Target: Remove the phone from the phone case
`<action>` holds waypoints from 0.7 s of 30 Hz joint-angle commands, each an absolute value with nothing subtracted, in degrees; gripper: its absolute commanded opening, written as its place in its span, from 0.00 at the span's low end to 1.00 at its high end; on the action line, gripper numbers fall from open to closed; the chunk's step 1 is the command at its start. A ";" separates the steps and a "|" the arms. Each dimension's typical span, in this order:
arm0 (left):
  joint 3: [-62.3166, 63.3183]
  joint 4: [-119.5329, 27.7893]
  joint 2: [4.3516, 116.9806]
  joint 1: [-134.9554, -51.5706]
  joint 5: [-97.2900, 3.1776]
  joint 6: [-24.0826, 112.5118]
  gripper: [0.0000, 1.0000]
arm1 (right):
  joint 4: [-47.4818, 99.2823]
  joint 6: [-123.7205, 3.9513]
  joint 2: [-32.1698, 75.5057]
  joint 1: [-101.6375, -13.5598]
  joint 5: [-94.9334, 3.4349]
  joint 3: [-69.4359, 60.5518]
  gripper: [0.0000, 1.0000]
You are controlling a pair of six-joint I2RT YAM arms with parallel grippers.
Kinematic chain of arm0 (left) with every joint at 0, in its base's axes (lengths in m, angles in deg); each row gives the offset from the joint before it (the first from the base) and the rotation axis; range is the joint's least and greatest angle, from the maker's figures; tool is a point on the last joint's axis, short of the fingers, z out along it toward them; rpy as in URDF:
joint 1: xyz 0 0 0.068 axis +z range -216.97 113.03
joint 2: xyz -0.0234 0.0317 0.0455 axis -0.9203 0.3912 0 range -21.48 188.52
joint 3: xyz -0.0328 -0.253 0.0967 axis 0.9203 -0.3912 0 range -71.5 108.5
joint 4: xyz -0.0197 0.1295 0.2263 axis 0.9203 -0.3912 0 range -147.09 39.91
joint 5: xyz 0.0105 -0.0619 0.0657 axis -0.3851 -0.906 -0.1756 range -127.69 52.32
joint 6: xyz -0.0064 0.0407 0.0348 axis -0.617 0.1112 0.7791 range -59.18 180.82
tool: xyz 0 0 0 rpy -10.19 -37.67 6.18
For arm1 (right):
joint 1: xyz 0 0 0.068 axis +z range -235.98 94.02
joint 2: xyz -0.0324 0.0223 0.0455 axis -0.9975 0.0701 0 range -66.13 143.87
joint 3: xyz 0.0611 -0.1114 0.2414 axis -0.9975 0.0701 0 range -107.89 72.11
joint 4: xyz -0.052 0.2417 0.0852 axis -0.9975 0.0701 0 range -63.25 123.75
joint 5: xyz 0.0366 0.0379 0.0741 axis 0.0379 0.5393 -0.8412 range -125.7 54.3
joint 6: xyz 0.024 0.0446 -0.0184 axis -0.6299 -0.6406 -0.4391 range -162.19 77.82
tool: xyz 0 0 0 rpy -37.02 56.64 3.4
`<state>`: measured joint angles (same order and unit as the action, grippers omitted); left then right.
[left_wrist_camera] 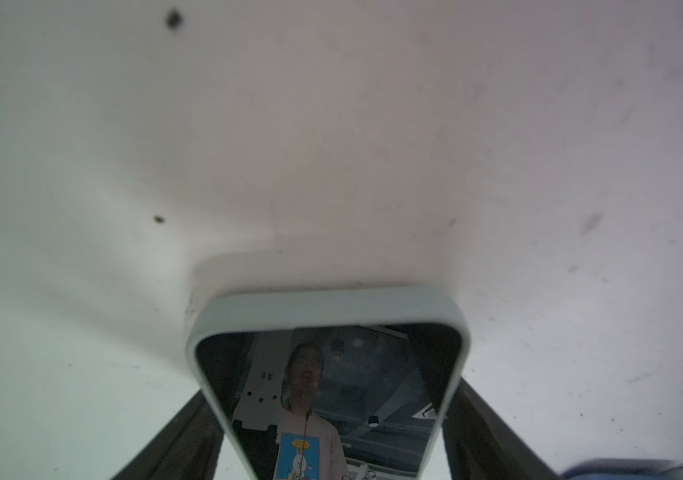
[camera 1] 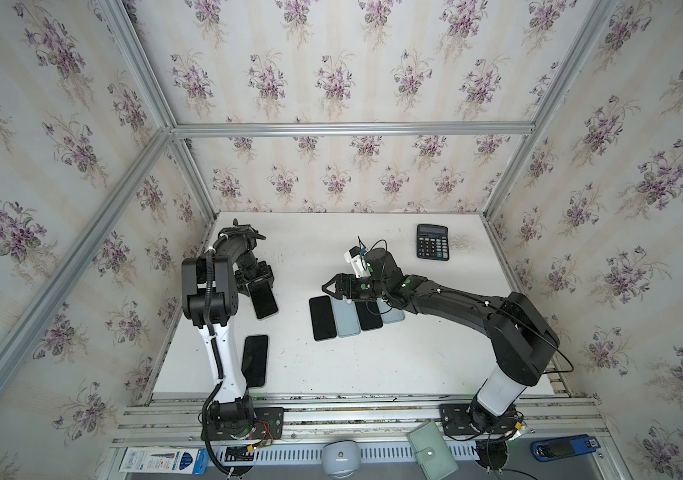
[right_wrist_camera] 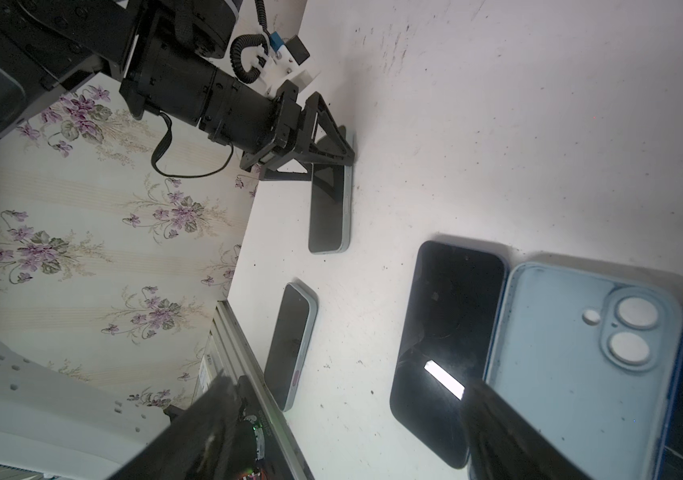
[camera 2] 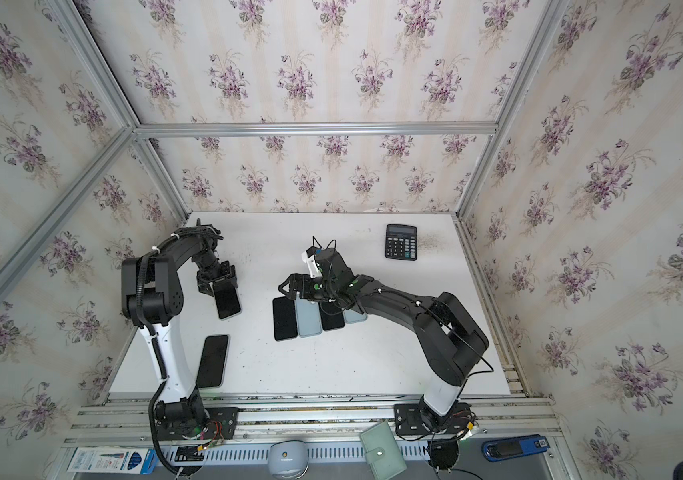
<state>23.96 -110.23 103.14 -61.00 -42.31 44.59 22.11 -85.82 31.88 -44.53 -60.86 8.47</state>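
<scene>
Shows the phone (camera 1: 265, 301), screen up in its pale phone case (left_wrist_camera: 331, 305), flat on the worktop (camera 1: 373, 365) at left, with the left fingers (left_wrist_camera: 485, 436) clasping its long sides. Likely light, rigid, slick glass within a soft rim; best peeled at a corner. Right fingers (right_wrist_camera: 506, 440) wide, empty. Leaves the case back unseen.

Black-screened phone in a pale blue case (left_wrist_camera: 327, 399) cut off by the left wrist frame edge, dark fingers (left_wrist_camera: 173, 440) beside it blurred, rightmost pale blue case (camera 1: 394, 318) half hidden under the right arm, black calculator (camera 1: 432, 242) keys illegible.

Pale-blue phone case (left_wrist_camera: 331, 305), violet-flowered wallpaper (camera 1: 331, 62)
</scene>
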 commanded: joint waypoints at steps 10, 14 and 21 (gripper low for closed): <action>21.02 -106.32 94.78 -60.83 -49.17 46.32 0.74 | 17.73 -85.51 34.44 -44.11 -64.07 7.15 0.87; 20.02 -105.05 91.13 -60.99 -50.87 46.66 0.74 | 19.03 -82.53 36.35 -43.12 -65.34 4.31 0.87; 18.58 -103.93 83.60 -62.65 -55.19 46.27 0.74 | 21.01 -80.45 41.97 -41.74 -68.04 -2.52 0.84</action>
